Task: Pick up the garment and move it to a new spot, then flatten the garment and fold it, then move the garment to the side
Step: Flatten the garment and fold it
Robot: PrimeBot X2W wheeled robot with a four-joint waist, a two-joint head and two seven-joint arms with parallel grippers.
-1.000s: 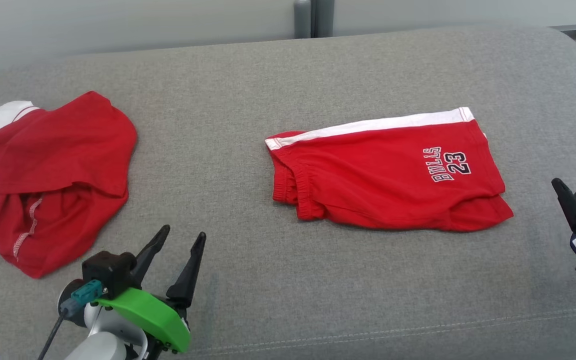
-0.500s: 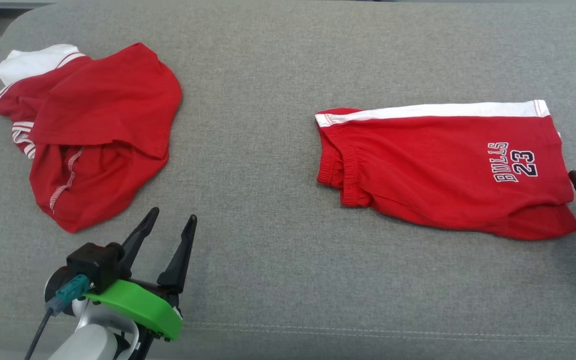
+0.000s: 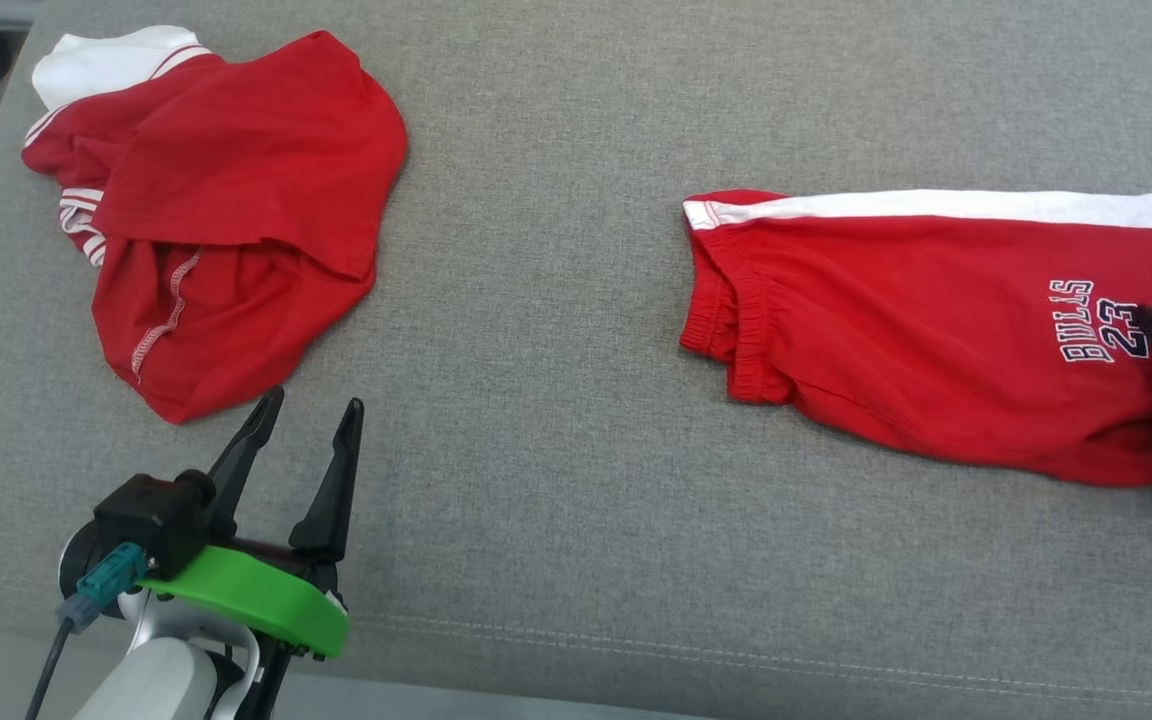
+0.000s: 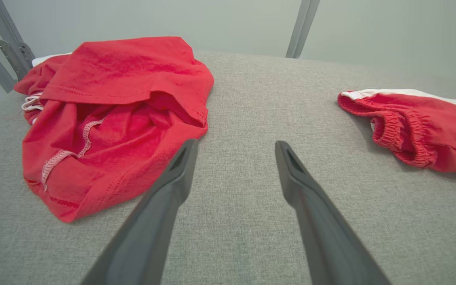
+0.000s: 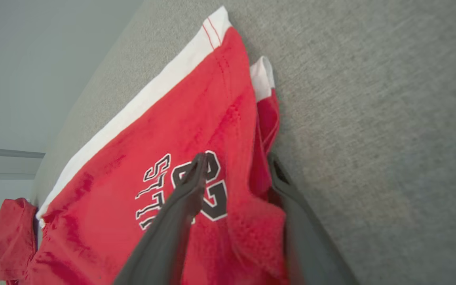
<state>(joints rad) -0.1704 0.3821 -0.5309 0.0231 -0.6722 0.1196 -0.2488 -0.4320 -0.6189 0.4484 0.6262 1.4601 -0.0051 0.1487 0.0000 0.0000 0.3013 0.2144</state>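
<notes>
Straddling the hem end of the red shorts [image 3: 936, 330]: right gripper [image 5: 238, 158], one finger over the "23" print [image 5: 216, 202], the other at the cloth edge, with a bunched fold between them. Jaws stand partway apart; can't tell if they actually clamp the fabric. Shorts lie folded flat on the right of the grey cushion [image 3: 556, 480], white stripe on the far side, waistband pointing left. Left gripper [image 3: 313, 400] sits near-left, jaws spread with nothing in them, above the cushion just beside a crumpled red shirt [image 3: 236, 200] at far left.
</notes>
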